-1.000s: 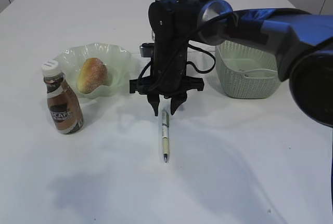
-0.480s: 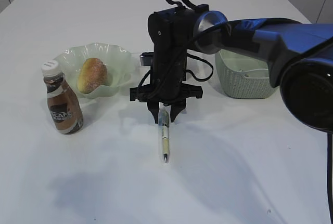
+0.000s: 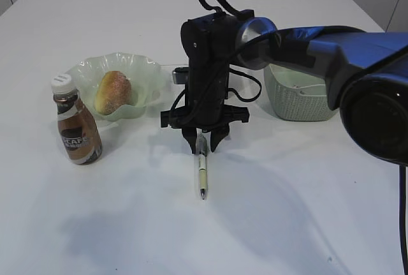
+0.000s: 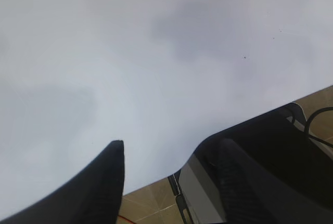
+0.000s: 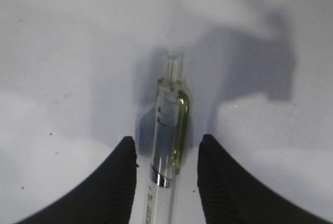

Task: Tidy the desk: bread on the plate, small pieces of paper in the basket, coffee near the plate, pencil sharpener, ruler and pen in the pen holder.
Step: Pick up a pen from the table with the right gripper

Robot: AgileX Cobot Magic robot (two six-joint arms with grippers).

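A pale green and white pen lies on the white table, its clip end pointing to the far side. My right gripper stands straight down over that end. In the right wrist view the pen lies between the two fingers of the right gripper, with a gap on each side, so the jaws are open. The bread sits on the green glass plate. The coffee bottle stands in front of the plate. My left gripper is open and empty above bare table. The ruler and the pencil sharpener are out of view.
A pale green woven basket stands at the right behind the arm. A small grey object shows partly behind the right arm. The left wrist view shows the table's edge and tan floor below it.
My right gripper has come down a little and moved slightly toward the pen, so its fingers now straddle the pen's clip end. The pen has not moved.
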